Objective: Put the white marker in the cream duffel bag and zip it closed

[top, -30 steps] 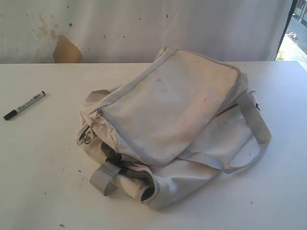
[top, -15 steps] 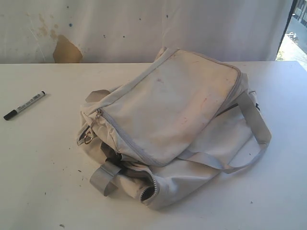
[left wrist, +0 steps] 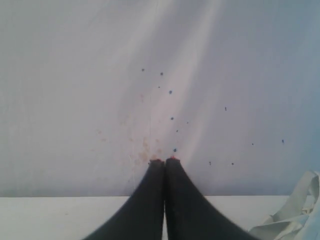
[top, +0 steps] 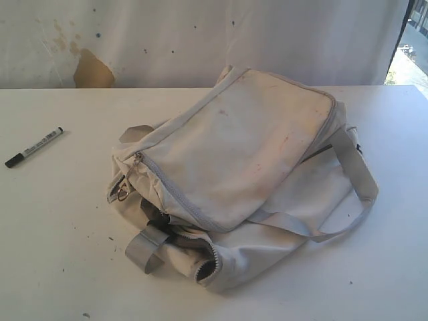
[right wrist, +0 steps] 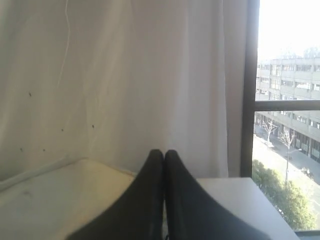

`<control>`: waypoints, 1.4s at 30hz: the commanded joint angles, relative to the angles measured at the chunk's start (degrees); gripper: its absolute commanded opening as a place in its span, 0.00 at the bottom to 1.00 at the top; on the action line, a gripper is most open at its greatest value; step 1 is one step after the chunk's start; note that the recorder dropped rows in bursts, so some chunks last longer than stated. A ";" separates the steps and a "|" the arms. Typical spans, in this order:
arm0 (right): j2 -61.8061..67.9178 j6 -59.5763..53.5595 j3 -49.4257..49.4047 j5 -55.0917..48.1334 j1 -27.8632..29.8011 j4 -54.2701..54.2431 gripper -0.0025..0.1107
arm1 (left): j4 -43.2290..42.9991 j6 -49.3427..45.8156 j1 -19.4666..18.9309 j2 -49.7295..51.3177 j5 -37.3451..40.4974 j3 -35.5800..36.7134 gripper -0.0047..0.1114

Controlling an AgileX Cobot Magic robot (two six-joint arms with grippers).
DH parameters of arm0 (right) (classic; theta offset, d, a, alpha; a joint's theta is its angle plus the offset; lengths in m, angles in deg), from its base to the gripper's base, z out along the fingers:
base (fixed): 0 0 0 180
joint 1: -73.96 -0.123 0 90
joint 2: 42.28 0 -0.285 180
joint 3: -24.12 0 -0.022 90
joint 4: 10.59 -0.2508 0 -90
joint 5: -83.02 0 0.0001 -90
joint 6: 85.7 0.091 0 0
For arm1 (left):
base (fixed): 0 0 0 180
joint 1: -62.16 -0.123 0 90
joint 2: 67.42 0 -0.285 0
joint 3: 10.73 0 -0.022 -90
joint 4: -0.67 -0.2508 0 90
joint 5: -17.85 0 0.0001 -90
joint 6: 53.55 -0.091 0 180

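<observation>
The left pincer [left wrist: 164, 161] and right pincer [right wrist: 164, 152] sit pressed shut and empty, facing the white curtain [left wrist: 100, 75], with only a fold of the cream duffel bag [top: 241, 154] near the left one. The white marker [top: 33, 148] lies on the table [top: 60, 254] outside either pincer's view, on the left arm's side and probably that arm's pick. Its barrel print is too small to read.

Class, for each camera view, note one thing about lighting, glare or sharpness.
Exterior view: even daylight, soft shadow beneath the cream duffel bag, white marker crisp. Left wrist view: hazy, bluish cast, left gripper a dark shape. Right wrist view: window blown out, right gripper silhouetted.
</observation>
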 commanded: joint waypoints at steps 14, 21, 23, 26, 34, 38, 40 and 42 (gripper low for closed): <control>17.01 0.30 17.38 -8.46 -0.03 -0.24 0.02 | 0.85 0.13 0.42 8.29 25.99 -18.17 0.04; 30.45 0.50 21.80 -10.74 -0.03 -1.25 0.02 | 2.98 0.03 0.42 18.22 19.73 -19.05 0.04; 32.84 0.50 22.47 -11.36 -0.03 -2.28 0.04 | 2.98 -0.99 0.42 21.05 17.84 -19.05 0.04; 36.37 0.00 23.11 -12.03 -0.03 -3.32 0.12 | 2.98 -3.96 0.42 24.72 16.89 -19.05 0.04; 43.64 -5.14 23.47 -15.92 -3.54 -13.01 0.41 | 3.63 -5.71 0.42 33.20 13.55 -19.05 0.04; 48.49 -10.52 25.44 -19.65 -7.99 -20.30 0.48 | 5.57 -6.19 2.52 37.79 12.69 -19.05 0.16; 51.25 -12.59 26.89 -21.13 -10.44 -23.06 0.49 | 5.94 -6.32 4.15 40.54 12.22 -19.05 0.27; 53.85 -14.47 28.16 -21.78 -13.03 -26.62 0.49 | 6.25 -6.32 5.84 43.03 11.20 -19.05 0.36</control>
